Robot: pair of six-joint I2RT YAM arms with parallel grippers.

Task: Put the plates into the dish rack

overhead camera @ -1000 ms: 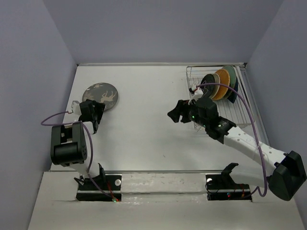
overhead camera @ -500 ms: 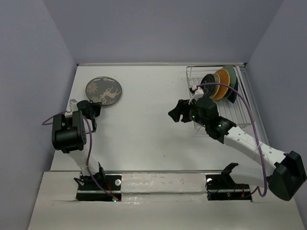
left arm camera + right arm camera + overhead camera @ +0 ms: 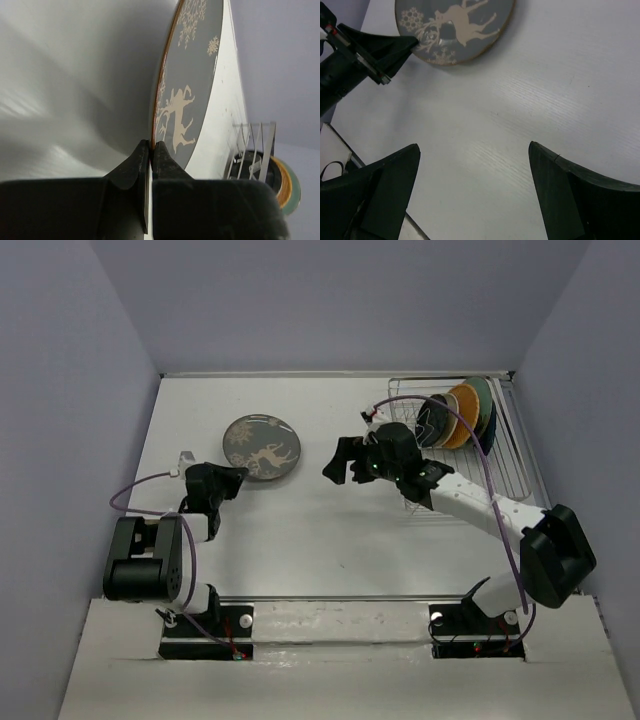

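Loading nearly complete: other plates (image 3: pixel 455 418) stand in the dish rack (image 3: pixel 505 465), 2 o'clock. Last, the grey-brown plate (image 3: pixel 262 448), 10 o'clock, rim pinched by the left tool (image 3: pixel 151 145); right tool (image 3: pixel 473 146) spread wide, empty.

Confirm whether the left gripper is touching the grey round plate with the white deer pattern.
Touching. Left wrist view: the left gripper pinches the rim of the grey deer-patterned plate, no gap.
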